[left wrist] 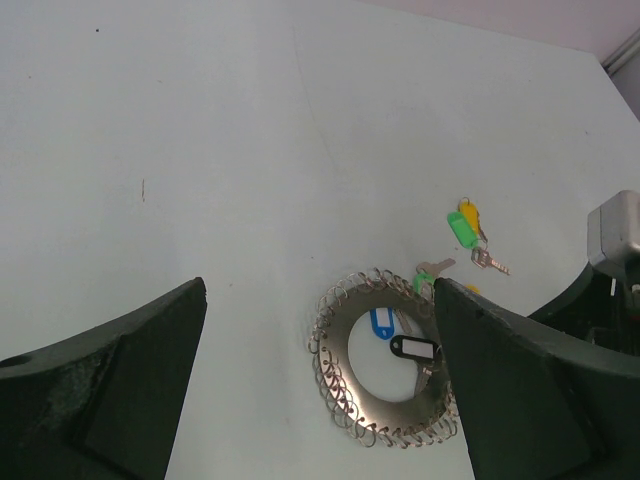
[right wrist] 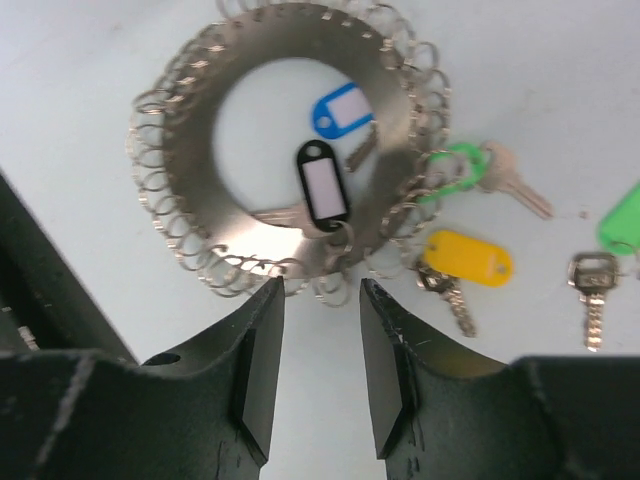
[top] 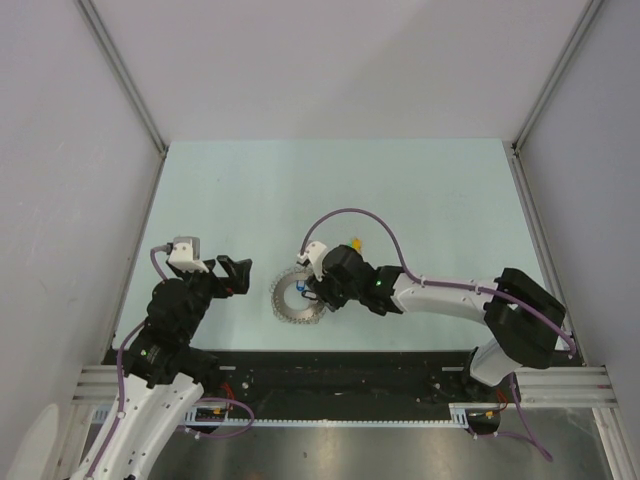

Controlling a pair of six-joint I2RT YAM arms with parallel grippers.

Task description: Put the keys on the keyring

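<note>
Right gripper (right wrist: 322, 300) is hovering over the near rim of the keyring (right wrist: 185, 170), jaws partly apart and gripping nothing, probably lining up a pinch. Left gripper (left wrist: 320, 285) is waiting alongside, spread wide. Beyond, the keys (right wrist: 468, 258) are lying loose on the table (left wrist: 200, 120) in and around the ring.

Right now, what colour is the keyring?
The keyring is silvery grey, clearest from the right wrist.
</note>
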